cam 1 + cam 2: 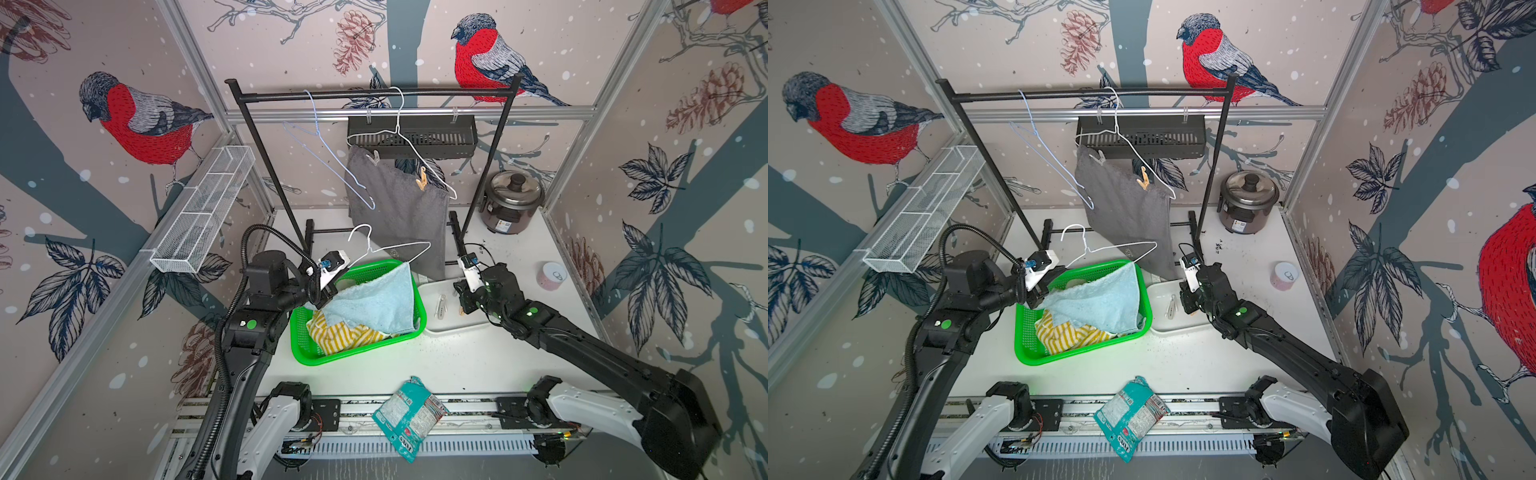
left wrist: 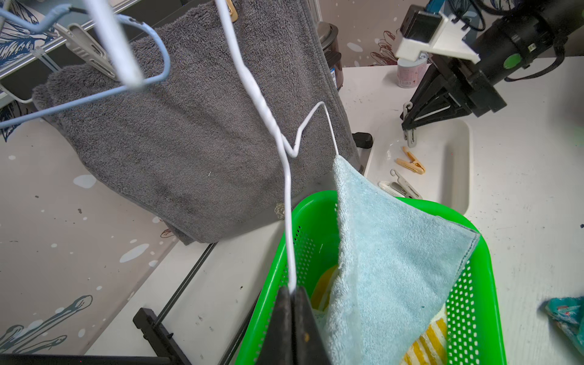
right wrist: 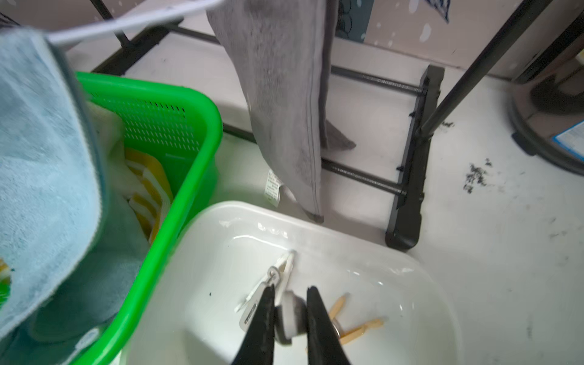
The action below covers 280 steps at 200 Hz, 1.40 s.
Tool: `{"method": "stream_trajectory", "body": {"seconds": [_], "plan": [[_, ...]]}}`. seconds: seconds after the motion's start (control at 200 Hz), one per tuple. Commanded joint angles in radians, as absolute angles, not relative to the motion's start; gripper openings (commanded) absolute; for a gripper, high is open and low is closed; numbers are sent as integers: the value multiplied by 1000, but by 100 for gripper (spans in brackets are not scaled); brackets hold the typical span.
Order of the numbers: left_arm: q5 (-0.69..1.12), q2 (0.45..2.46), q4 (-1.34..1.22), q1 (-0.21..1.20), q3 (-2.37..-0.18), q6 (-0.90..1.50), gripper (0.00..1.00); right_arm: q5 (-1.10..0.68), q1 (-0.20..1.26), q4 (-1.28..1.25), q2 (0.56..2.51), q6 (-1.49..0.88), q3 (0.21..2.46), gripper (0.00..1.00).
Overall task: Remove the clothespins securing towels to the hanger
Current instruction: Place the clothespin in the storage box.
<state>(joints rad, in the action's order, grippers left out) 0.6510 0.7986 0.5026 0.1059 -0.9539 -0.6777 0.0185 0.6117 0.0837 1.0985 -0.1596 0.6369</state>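
Observation:
My left gripper is shut on a white wire hanger above the green basket. A light blue towel droops from the hanger's far tip into the basket, over a yellow-striped towel. My right gripper is shut on a grey-white clothespin just above the white tray. In the tray lie a grey clothespin and a tan one. A dark grey towel hangs on the rack's white hanger, pinned by a tan clothespin and a whitish one.
An empty blue hanger hangs on the black rack. A rice cooker and a pink can stand at the back right. A teal snack bag lies at the front edge. A white mesh shelf lines the left wall.

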Motion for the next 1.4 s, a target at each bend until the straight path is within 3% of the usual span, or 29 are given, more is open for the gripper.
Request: {"method": "stream_trajectory", "body": {"seconds": [0.0,0.48,0.855,0.996,1.121,1.296,1.396], "plan": [[650,789,498,104,-950,-675,0,-22,582,35,1127,-230,611,11],[651,791,494,104,-947,-683,0,-28,521,2,1244,-291,587,23],[653,787,488,104,-948,-675,0,9,517,19,1202,-286,596,68],[656,780,484,104,-950,-672,0,10,517,28,1153,-266,607,71],[643,772,484,105,-953,-665,0,-87,517,-32,1056,-240,608,70],[608,780,501,104,-984,-637,0,-404,520,-232,912,-253,592,71],[594,789,514,104,-992,-631,0,-500,521,-337,892,-326,589,73]]}}
